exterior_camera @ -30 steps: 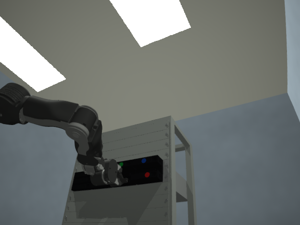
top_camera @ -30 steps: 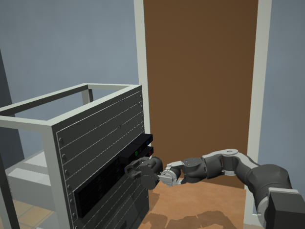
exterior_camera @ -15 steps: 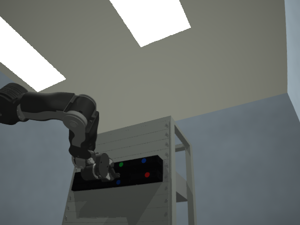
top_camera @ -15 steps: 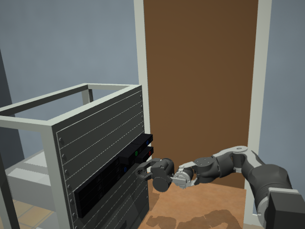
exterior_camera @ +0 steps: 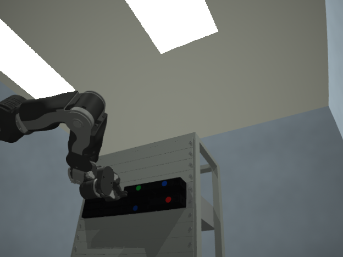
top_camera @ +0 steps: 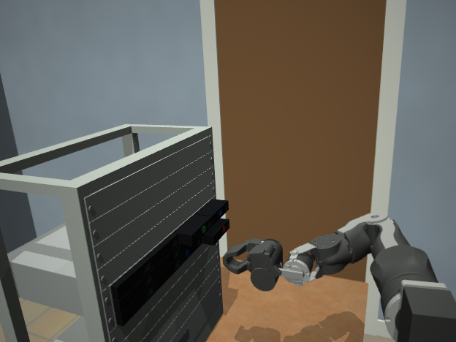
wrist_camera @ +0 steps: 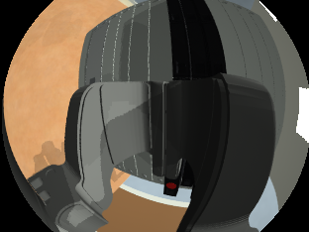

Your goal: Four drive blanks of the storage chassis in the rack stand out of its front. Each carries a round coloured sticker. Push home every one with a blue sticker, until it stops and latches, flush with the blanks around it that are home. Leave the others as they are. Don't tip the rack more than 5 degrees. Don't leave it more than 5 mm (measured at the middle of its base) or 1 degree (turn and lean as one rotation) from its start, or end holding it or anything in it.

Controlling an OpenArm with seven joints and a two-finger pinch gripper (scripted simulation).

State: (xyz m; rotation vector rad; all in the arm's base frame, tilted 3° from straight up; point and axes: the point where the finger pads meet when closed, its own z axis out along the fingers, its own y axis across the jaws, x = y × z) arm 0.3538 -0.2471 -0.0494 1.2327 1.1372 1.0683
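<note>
Beside the rack [top_camera: 69, 191], gripper [top_camera: 229, 259] closed, empty; lower blue-stickered blank [top_camera: 187, 253] barely discernible.

Two blue stickers [top_camera: 220, 212], one green [top_camera: 203, 229], one red [top_camera: 223, 229]

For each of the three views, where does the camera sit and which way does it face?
Top: high behind the arm, looking down at the rack front and shut gripper.
Exterior: low, looking up at the rack front, ceiling and arm.
Wrist: on the gripper, looking past its fingers at the rack.
Top and exterior both show the red sticker.
</note>
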